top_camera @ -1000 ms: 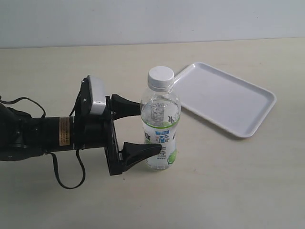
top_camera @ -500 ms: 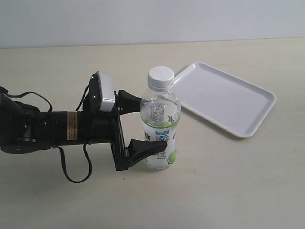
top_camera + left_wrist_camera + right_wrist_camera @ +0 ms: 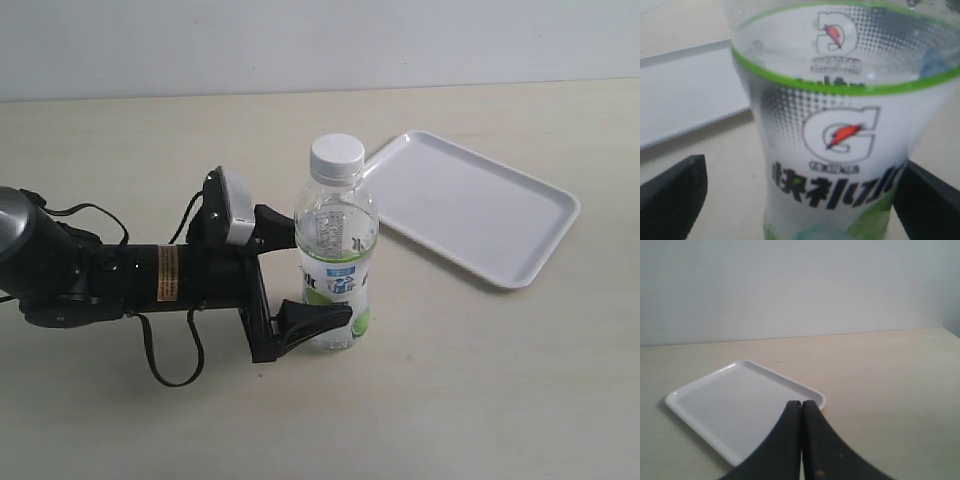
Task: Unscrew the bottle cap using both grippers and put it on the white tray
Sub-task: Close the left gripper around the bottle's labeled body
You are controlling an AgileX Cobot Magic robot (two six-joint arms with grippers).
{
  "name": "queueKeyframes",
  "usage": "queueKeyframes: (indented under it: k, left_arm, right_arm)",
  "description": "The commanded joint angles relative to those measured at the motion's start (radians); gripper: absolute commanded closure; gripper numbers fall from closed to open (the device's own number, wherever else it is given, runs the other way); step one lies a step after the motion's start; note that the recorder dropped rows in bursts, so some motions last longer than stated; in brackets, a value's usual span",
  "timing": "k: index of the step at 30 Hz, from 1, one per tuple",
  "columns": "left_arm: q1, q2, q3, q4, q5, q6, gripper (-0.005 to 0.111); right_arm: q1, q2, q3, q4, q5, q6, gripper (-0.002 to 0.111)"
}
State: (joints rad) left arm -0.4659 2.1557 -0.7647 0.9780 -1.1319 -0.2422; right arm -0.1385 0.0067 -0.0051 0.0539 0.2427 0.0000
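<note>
The left end effector (image 3: 318, 272) is straddling the upright bottle (image 3: 337, 240) on the bench (image 3: 480, 380) near the white tray (image 3: 470, 205), bottle cap (image 3: 336, 157) on, jaws wide and not yet clamping, and should be closing squarely on the label (image 3: 340, 292); the right end effector (image 3: 801, 440) is sitting fully closed, empty.

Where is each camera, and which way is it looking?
Exterior view: off the arms, looking down across the table at the bottle and white tray; shows the left arm, left gripper around the bottle.
Left wrist view: on the left arm, close to the bottle's label; both black fingers show.
Right wrist view: on the right arm, facing the tray; right gripper shut.
All three share the tray.
</note>
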Motion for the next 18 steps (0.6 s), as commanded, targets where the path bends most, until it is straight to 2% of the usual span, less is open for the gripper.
queueKeyframes:
  k: [1, 5, 18]
  left_arm:
    - [-0.004, 0.029, -0.021, -0.017, -0.010, -0.001, 0.013]
    - [-0.004, 0.055, -0.031, -0.017, -0.088, -0.001, 0.013]
    - [-0.045, 0.074, -0.041, -0.045, -0.089, 0.003, 0.013]
  right_arm:
    - [-0.006, -0.007, 0.005, -0.002, -0.004, 0.000, 0.108]
    - [-0.006, -0.007, 0.005, -0.002, -0.004, 0.000, 0.108]
    - [-0.006, -0.007, 0.005, -0.004, -0.004, 0.000, 0.108]
